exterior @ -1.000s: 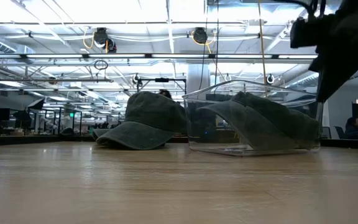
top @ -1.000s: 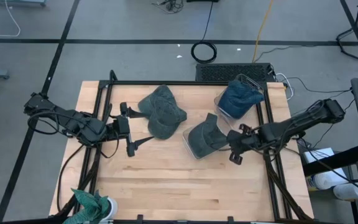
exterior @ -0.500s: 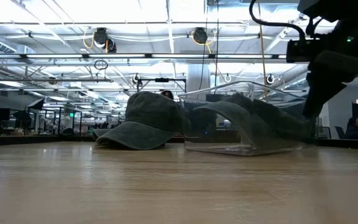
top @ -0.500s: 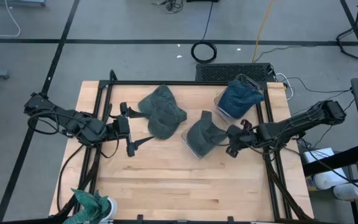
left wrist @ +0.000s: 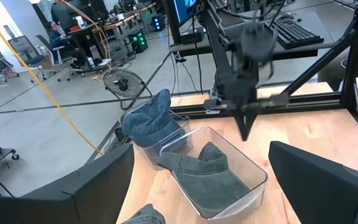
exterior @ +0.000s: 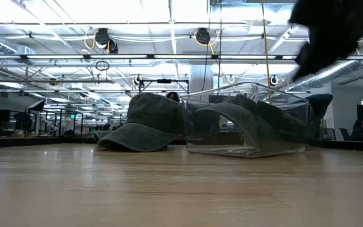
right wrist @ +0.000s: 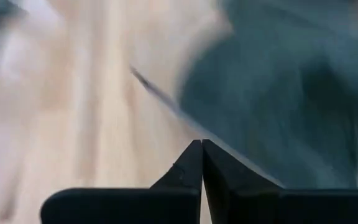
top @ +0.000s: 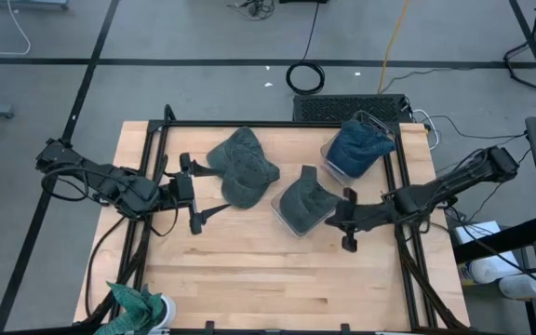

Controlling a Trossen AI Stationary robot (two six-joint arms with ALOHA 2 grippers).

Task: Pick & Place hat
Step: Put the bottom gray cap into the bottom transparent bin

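A dark green hat lies loose on the wood, far of centre, resting on its brim and crown. A second dark green hat sits inside a clear bin at mid-table. My right gripper is shut, just right of this bin and above its rim in the low view. My left gripper waits open, left of the loose hat. A blue hat fills another clear bin at the far right. My right gripper has its shut fingertips over the clear bin's right rim, coming from the table's right and slanting down. The blur hides whether they touch the rim; I cannot tell.
Black frame rails run along the table's left, far and right sides. A green crumpled thing sits at the near left corner. Bare wood spans the table's near half. The left wrist view shows both bins and the right arm.
My right gripper moved toward the table's left against the clear bin, dipped, then rose above its rim, staying shut. The bin with its dark green hat slid a little toward the table's left. The loose hat kept its place.
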